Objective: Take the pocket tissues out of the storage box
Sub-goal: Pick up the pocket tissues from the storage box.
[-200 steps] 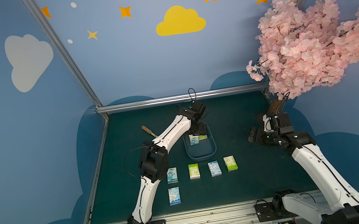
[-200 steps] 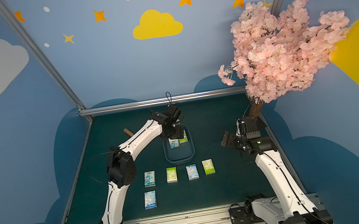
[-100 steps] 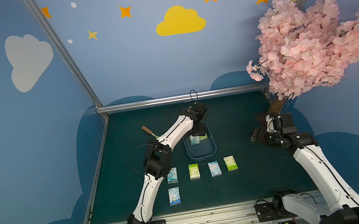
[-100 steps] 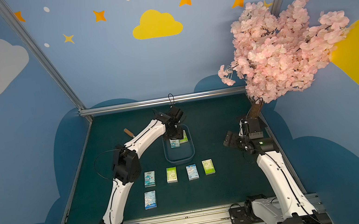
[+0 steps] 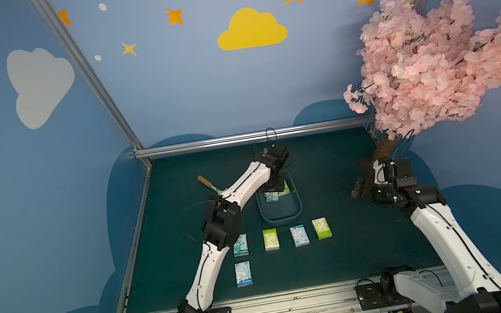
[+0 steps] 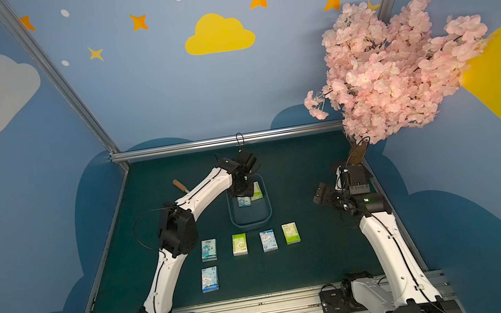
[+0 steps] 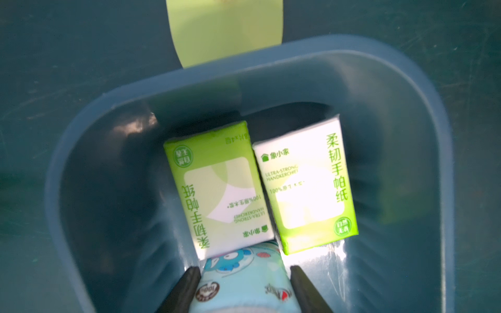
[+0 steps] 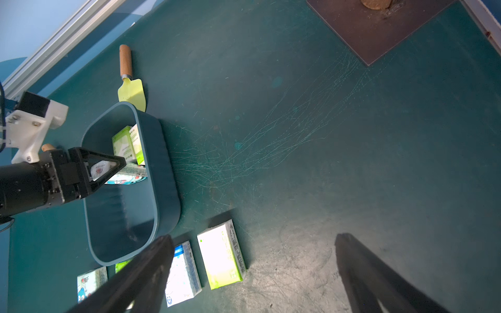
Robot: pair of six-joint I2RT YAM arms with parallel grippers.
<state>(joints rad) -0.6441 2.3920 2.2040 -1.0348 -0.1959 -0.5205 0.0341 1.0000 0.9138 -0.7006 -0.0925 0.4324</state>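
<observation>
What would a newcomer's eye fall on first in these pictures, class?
Probably the pink blossom tree towering over the back right corner of the green mat. Next, the left gripper, down in the dark blue storage box mid-mat and closed on a light blue tissue packet. Five tissue packets lie laid out on the box's near side.

The pocket tissues [image 7: 217, 189] look glossy-wrapped, the storage box [image 7: 379, 81] smooth plastic, the table [image 8: 325, 135] scratched matt.
</observation>
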